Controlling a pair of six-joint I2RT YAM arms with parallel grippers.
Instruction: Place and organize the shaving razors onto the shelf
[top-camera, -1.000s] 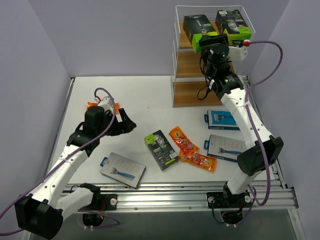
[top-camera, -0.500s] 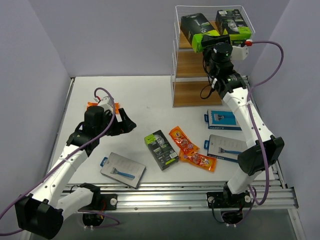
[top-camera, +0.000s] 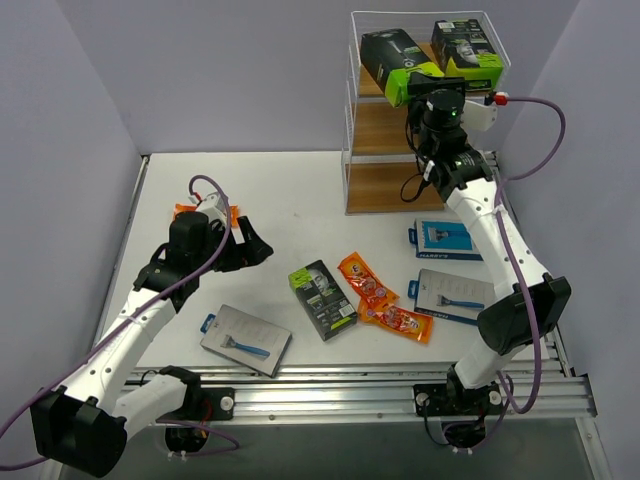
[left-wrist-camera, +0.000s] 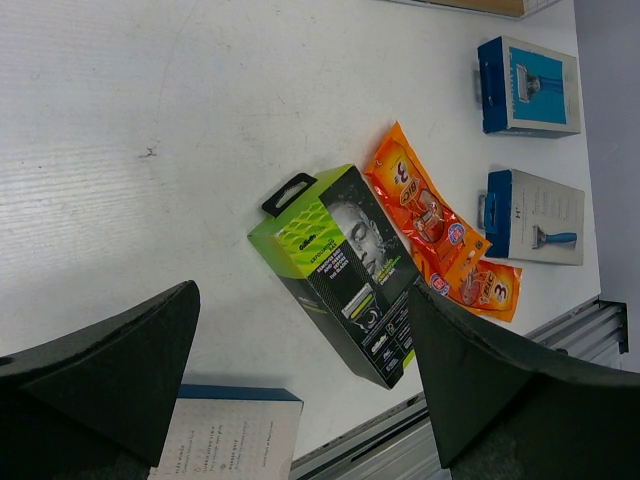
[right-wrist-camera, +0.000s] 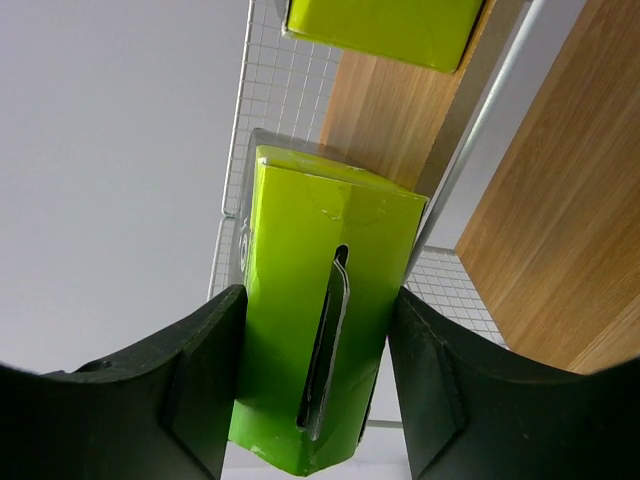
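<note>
While the right claw (top-camera: 428, 80) grips the green end of a razor box (top-camera: 390, 52) on the top board of the shelf (top-camera: 380, 130), its long axis runs rearward beside a second box (top-camera: 465, 48); the left claw (top-camera: 256, 246) hangs open, far off over the bench (top-camera: 290, 190).

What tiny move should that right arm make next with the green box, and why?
Probably slide it a little deeper onto the top tier of the shelf, then let go. The right gripper clamps the black-and-green box, whose green end appears to overhang the front edge, beside a second box already sitting there.
</note>
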